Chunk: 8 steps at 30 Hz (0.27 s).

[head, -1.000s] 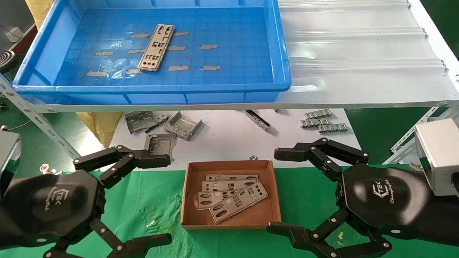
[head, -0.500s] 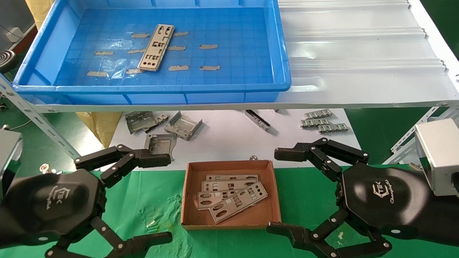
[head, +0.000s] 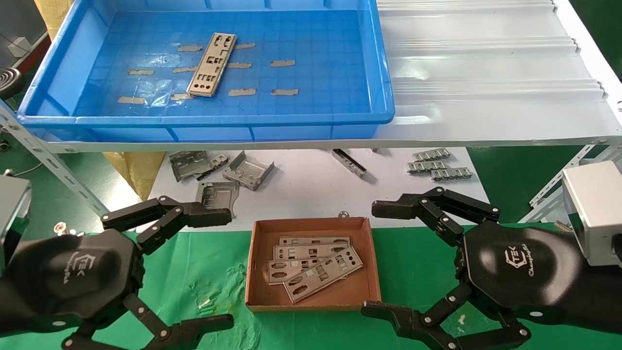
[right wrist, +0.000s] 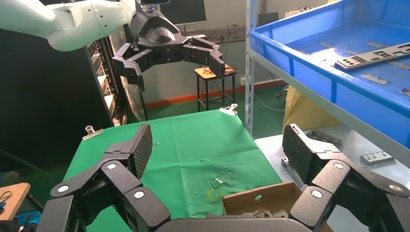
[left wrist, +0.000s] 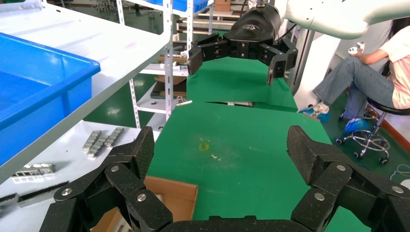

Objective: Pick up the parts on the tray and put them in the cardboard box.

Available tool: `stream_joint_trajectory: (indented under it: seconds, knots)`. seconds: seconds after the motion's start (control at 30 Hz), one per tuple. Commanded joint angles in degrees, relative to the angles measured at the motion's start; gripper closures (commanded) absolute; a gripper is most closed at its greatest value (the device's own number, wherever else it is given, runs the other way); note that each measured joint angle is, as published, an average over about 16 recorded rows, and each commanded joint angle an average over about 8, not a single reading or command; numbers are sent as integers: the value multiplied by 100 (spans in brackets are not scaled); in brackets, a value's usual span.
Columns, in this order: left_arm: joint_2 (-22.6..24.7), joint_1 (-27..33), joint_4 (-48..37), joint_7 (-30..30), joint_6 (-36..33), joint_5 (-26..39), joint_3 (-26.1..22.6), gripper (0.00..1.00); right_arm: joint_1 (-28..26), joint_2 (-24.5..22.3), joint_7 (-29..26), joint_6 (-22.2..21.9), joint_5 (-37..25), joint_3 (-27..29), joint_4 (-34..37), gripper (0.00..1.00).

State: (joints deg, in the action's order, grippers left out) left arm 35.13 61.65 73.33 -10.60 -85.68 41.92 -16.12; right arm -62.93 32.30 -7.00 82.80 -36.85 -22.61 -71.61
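Observation:
One silver punched part [head: 212, 64] lies alone on the floor of the blue tray [head: 204, 119], up on the shelf; the right wrist view shows this part [right wrist: 372, 55] too. The cardboard box [head: 311, 223] sits on the green cloth below and holds four parts [head: 316, 272] overlapping each other. My left gripper [head: 228, 269] hovers open just left of the box, holding nothing. My right gripper [head: 369, 258] hovers open at the box's right side, also holding nothing. Each wrist view looks across the cloth, past a corner of the box [right wrist: 261, 200], to the other arm's gripper.
Bent grey brackets [head: 248, 170] and ridged metal strips [head: 440, 167] lie on the white sheet under the shelf. A white corrugated panel [head: 486, 73] covers the shelf right of the tray. Slotted shelf struts [head: 48, 160] slant down at both sides. A seated person [left wrist: 382, 72] is beyond the table.
My left gripper has held still. The right arm, the box and all parts are where they were.

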Motion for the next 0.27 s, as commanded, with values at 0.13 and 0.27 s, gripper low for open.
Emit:
stream_joint_trajectory:
  seconds: [0.13,0.27]
  knots:
    - [2,2,-2,1,0,0,-2,0,0,0,0,0,0,0,0,0]
    - [3,3,-3,2,0,0,-3,0,0,0,0,0,0,0,0,0]
